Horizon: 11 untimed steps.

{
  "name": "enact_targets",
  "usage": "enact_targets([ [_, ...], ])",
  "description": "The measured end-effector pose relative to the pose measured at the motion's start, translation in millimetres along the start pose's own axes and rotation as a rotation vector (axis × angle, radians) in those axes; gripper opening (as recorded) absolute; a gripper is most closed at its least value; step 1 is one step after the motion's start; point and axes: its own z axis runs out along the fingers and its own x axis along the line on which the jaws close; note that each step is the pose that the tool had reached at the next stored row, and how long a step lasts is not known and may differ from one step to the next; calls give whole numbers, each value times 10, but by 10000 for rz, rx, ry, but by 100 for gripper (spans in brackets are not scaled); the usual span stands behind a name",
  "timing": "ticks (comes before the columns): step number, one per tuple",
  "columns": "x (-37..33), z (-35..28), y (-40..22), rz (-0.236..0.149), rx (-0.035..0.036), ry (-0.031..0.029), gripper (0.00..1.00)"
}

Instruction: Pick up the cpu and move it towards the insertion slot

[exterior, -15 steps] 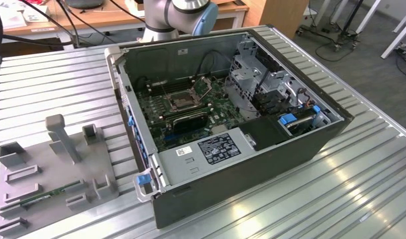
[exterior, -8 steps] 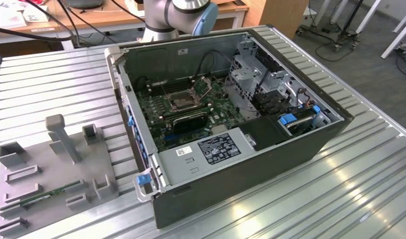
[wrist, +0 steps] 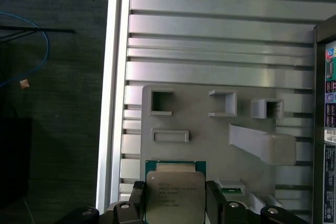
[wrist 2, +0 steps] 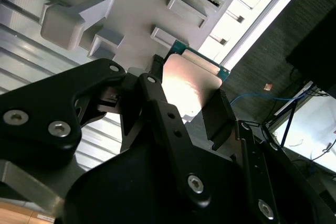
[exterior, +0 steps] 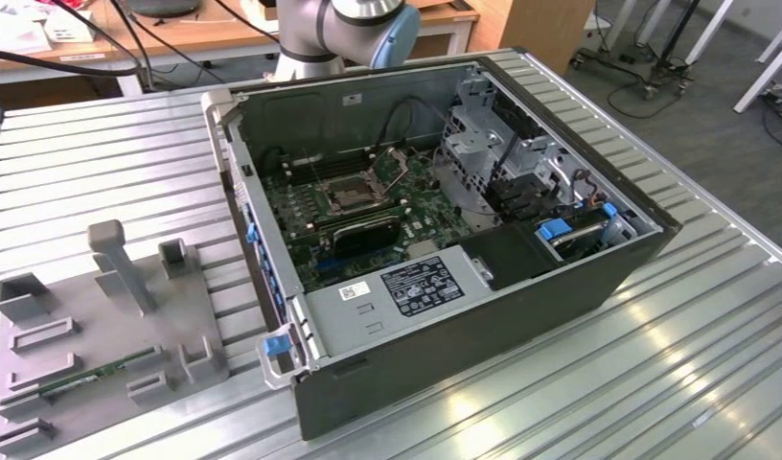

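Note:
In both wrist views my gripper (wrist: 176, 206) (wrist 2: 185, 107) is shut on the cpu (wrist: 175, 195) (wrist 2: 189, 83), a thin square chip with a pale metal face and a green rim. One black finger (wrist: 137, 203) presses on each side of it. The chip hangs well above the grey fixture plate (wrist: 210, 129), close to the plate's edge. In the exterior view the insertion slot (exterior: 352, 195) lies on the green board inside the open computer case, a silvery frame around a dark centre, well away from the fixture plate (exterior: 78, 287).
The dark computer case (exterior: 596, 278) lies open on the slatted metal table (exterior: 621, 383). On the fixture plate stand raised grey blocks (exterior: 123, 264), with a green memory stick (exterior: 91, 376) lying among them. The table's edge (wrist: 110, 103) borders the dark floor.

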Motion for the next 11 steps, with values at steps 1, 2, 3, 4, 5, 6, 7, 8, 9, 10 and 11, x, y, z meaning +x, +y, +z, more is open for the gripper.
enact_targets([
  [1, 0, -11, 1, 1, 3, 5, 55],
  [2, 0, -23, 1, 0, 2, 4, 55],
  [3, 0, -35, 2, 0, 0, 0, 55],
  [4, 0, -51, 2, 1, 1, 1, 55],
  [5, 0, -65, 3, 0, 0, 1, 55],
  [6, 0, -79, 3, 1, 0, 0, 55],
  [7, 0, -92, 4, 0, 0, 0, 55],
  [8, 0, -108, 4, 0, 0, 0, 55],
  [9, 0, -125, 5, 0, 0, 1, 55],
  [10, 0, -140, 6, 0, 0, 0, 55],
  [11, 0, -156, 6, 0, 0, 0, 55],
])
